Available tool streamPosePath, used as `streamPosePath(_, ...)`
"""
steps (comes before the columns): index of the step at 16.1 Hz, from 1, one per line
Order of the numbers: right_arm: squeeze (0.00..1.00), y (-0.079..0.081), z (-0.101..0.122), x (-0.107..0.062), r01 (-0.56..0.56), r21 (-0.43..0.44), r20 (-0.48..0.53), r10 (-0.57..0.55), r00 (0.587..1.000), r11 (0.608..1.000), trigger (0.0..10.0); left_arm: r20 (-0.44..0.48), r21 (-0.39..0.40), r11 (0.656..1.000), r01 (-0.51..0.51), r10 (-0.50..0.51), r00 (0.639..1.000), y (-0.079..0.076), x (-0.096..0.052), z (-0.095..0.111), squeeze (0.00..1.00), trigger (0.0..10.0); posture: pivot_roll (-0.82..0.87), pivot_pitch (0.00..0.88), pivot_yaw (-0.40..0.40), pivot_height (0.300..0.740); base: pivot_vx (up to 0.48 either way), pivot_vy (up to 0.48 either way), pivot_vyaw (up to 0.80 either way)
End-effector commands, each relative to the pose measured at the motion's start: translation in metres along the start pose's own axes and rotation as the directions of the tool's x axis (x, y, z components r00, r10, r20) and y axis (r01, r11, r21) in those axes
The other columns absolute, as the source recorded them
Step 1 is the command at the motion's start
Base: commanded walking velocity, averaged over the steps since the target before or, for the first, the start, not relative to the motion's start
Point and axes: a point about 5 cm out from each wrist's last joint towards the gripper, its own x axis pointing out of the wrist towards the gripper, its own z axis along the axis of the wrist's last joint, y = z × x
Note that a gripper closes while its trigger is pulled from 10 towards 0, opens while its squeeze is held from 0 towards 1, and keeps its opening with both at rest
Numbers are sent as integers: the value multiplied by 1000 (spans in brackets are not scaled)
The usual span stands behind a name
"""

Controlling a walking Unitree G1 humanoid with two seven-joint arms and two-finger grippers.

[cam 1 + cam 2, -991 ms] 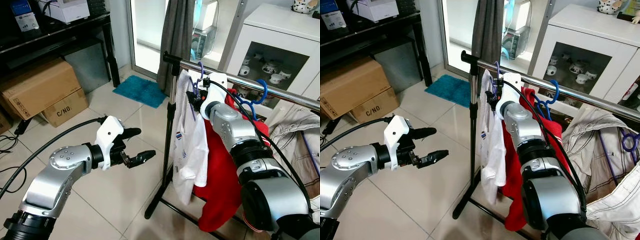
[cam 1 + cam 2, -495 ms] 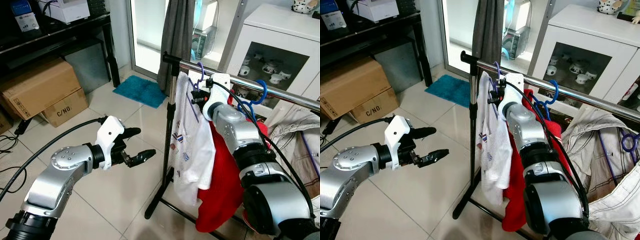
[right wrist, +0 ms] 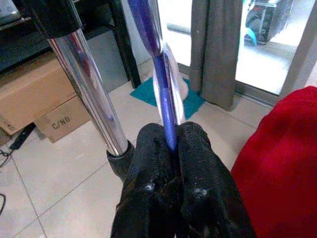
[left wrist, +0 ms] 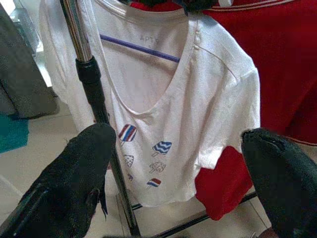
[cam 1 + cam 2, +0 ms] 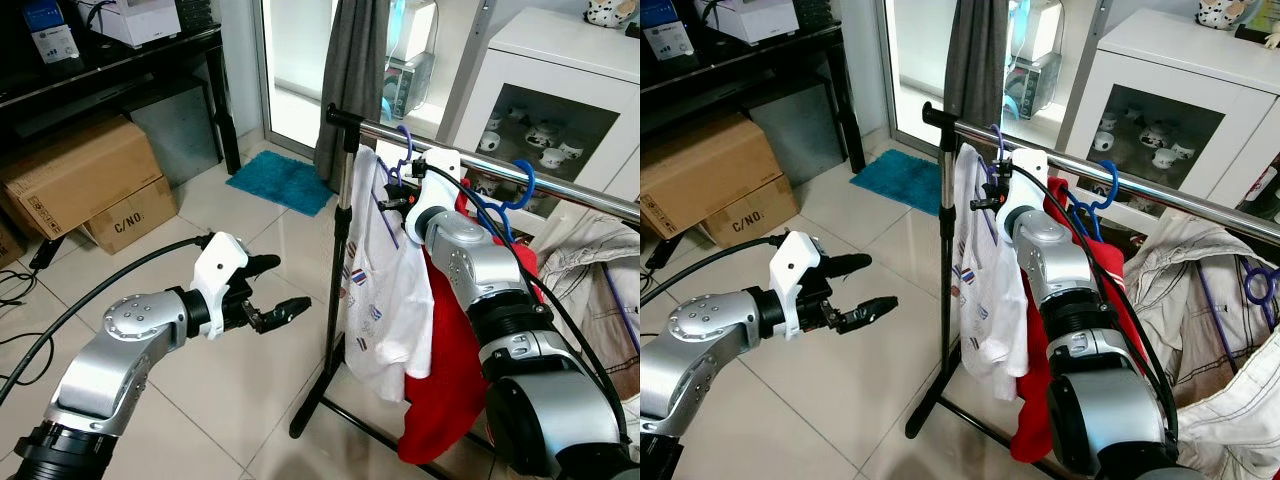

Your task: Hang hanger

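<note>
Two fingers of right claw (image 3: 171,148) pinch purple hanger (image 3: 161,74).

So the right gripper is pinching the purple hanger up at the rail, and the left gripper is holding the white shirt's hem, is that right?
Not quite. The right gripper does pinch the purple hanger beside the rail, but the left gripper holds nothing: in the left eye view it hangs open, apart from the white shirt.

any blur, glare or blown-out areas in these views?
Eye views: sharp; doorway behind the grey curtain blown out. Left wrist view: white shirt crisp, near fingers soft. Right wrist view: bright doorway, glare streak on the rail.
</note>
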Motion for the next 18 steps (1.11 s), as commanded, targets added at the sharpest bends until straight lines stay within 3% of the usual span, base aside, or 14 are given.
streamPosePath(1, 0, -5, -2, -2, 25, 18, -13, -25, 1000, 1000, 0, -2, 13, 1000, -11, 11, 1000, 1, 0, 0, 0, 10000, 85, 0, -19, 740, 0, 0, 0)
streamPosePath(2, 0, -4, 0, -3, 14, 13, 7, -14, 1000, 1000, 1725, 2, 13, 1000, -15, 15, 1000, 1, 0, 1, 0, 10000, 83, 0, -18, 740, 0, 0, 0)
streamPosePath(3, 0, -3, 2, -3, 3, 9, 23, -3, 1000, 1000, 1725, 5, 13, 1000, -18, 18, 1000, 1, 0, 1, 0, 10000, 83, 0, -18, 740, 0, 0, 0)
streamPosePath(4, 0, -5, 9, -6, 24, -3, 106, -24, 994, 1000, 0, 33, 15, 996, -85, 84, 996, 4, 2, 2, 0, 10000, 83, 0, -16, 740, 0, 0, 0)
streamPosePath(7, 0, -14, 22, -24, 68, 13, 255, -69, 964, 998, 0, 92, 6, 978, -210, 209, 974, 5, 11, 6, 0, 10000, 69, 3, -12, 740, 0, 0, 0)
streamPosePath(10, 0, -11, 21, -44, 18, -1, 284, -17, 959, 1000, 0, 117, -13, 957, -291, 291, 950, 8, 11, 8, 0, 10000, 34, 14, 9, 740, 0, 0, 0)
streamPosePath(11, 0, -5, 9, -54, -25, -60, 266, 40, 963, 998, 0, 120, -31, 942, -333, 335, 935, 9, 14, 6, 0, 10000, 28, 14, 19, 740, 0, 0, 0)
streamPosePath(14, 0, 1, -21, -70, -66, -83, 198, 81, 977, 994, 0, 129, -44, 911, -411, 413, 901, 8, 18, 0, 0, 10000, 45, 20, 22, 740, 0, 0, 0)
streamPosePath(18, 0, 1, -54, -81, -46, -135, 133, 64, 989, 990, 0, 96, -40, 901, -432, 433, 896, -5, 18, -11, 0, 10000, 57, 37, 1, 740, 0, 0, 0)
